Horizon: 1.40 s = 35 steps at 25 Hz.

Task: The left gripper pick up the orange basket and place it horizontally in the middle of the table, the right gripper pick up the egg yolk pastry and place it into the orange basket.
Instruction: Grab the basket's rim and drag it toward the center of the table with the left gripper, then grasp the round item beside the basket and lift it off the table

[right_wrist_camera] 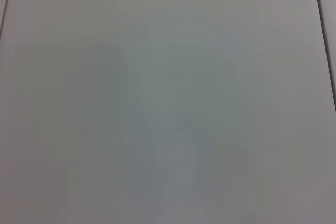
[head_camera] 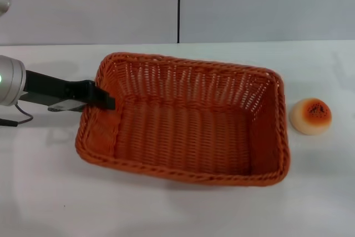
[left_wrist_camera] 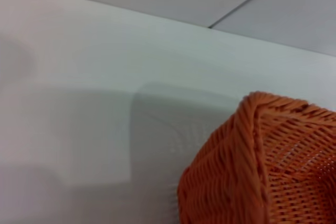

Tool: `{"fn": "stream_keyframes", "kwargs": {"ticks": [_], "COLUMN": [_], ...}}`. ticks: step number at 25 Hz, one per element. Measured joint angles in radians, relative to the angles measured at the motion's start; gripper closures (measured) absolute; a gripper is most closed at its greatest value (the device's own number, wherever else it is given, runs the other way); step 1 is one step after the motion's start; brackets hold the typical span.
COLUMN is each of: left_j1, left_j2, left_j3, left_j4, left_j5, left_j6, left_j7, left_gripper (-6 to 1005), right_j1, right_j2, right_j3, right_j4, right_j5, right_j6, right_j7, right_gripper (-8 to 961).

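The orange basket [head_camera: 188, 126] lies lengthwise across the middle of the white table [head_camera: 166, 209], open side up and empty. My left gripper [head_camera: 104, 99] reaches in from the left and straddles the basket's left rim, one black finger inside the wall, just opening. The left wrist view shows one braided corner of the basket [left_wrist_camera: 262, 166] over the table. The egg yolk pastry [head_camera: 310, 116] sits on the table just right of the basket, a small gap apart. My right gripper is out of view; its wrist view shows only a pale blank surface.
A grey wall [head_camera: 111, 4] with a dark vertical seam [head_camera: 178, 4] runs along the table's far edge. A thin black cable [head_camera: 16, 116] hangs beneath the left arm at the left edge.
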Motion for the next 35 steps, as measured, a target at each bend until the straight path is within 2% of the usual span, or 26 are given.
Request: {"fn": "stream_keyframes", "kwargs": {"ticks": [12, 14, 16, 17, 18, 19, 21, 22, 23, 25, 26, 29, 30, 31, 32, 35], "left_j1": [0.008, 0.011, 0.010, 0.007, 0.007, 0.006, 0.006, 0.006, 0.011, 0.017, 0.024, 0.028, 0.028, 0.032, 0.032, 0.049], "left_j2": [0.003, 0.006, 0.006, 0.007, 0.007, 0.008, 0.008, 0.010, 0.015, 0.013, 0.009, 0.010, 0.011, 0.012, 0.012, 0.009], "left_j3": [-0.054, -0.140, -0.165, -0.237, -0.237, -0.278, -0.278, -0.331, -0.426, -0.488, -0.547, -0.613, -0.645, -0.717, -0.717, -0.795], "left_j4": [-0.028, -0.041, -0.048, -0.072, -0.072, -0.083, -0.083, -0.097, -0.106, -0.108, -0.130, -0.196, -0.233, -0.314, -0.314, -0.414], "left_j5": [-0.032, -0.044, -0.047, -0.060, -0.060, -0.066, -0.066, -0.075, -0.096, -0.123, -0.169, -0.226, -0.251, -0.295, -0.295, -0.364], "left_j6": [-0.001, 0.016, 0.023, 0.039, 0.039, 0.047, 0.047, 0.057, 0.065, 0.064, 0.061, 0.058, 0.056, 0.053, 0.053, 0.051], "left_j7": [0.010, 0.070, 0.089, 0.134, 0.134, 0.161, 0.161, 0.201, 0.275, 0.344, 0.431, 0.540, 0.579, 0.684, 0.684, 0.850], "left_gripper": [472, 410, 349, 318, 301, 284, 251, 234, 233, 231, 231, 231, 231, 231, 231, 231], "right_j1": [0.003, 0.001, -0.004, -0.004, -0.006, -0.008, -0.014, -0.014, -0.016, -0.018, -0.021, -0.025, -0.029, -0.035, -0.035, -0.048], "right_j2": [-0.001, -0.001, -0.001, -0.001, -0.001, -0.001, 0.000, 0.000, 0.000, -0.001, -0.002, -0.001, 0.000, 0.001, 0.001, 0.003], "right_j3": [0.000, 0.000, -0.001, -0.001, -0.001, -0.001, -0.001, -0.001, -0.002, -0.006, -0.024, -0.052, -0.073, -0.103, -0.103, -0.143], "right_j4": [-0.010, -0.011, -0.011, -0.011, -0.011, -0.011, -0.011, -0.011, -0.011, -0.026, -0.074, -0.146, -0.209, -0.319, -0.319, -0.516], "right_j5": [-0.003, -0.004, -0.007, -0.007, -0.007, -0.007, -0.007, -0.007, -0.007, -0.010, -0.021, -0.041, -0.065, -0.120, -0.120, -0.261], "right_j6": [0.005, 0.005, 0.005, 0.005, 0.004, 0.003, -0.004, -0.004, -0.005, 0.003, 0.029, 0.071, 0.110, 0.169, 0.169, 0.214], "right_j7": [0.000, 0.000, 0.004, 0.004, 0.006, 0.006, 0.008, 0.008, 0.013, 0.048, 0.132, 0.242, 0.331, 0.486, 0.486, 0.781], "right_gripper": [437, 439, 440, 440, 441, 442, 443, 444, 444, 445, 446, 448, 449, 449, 450, 452]}}
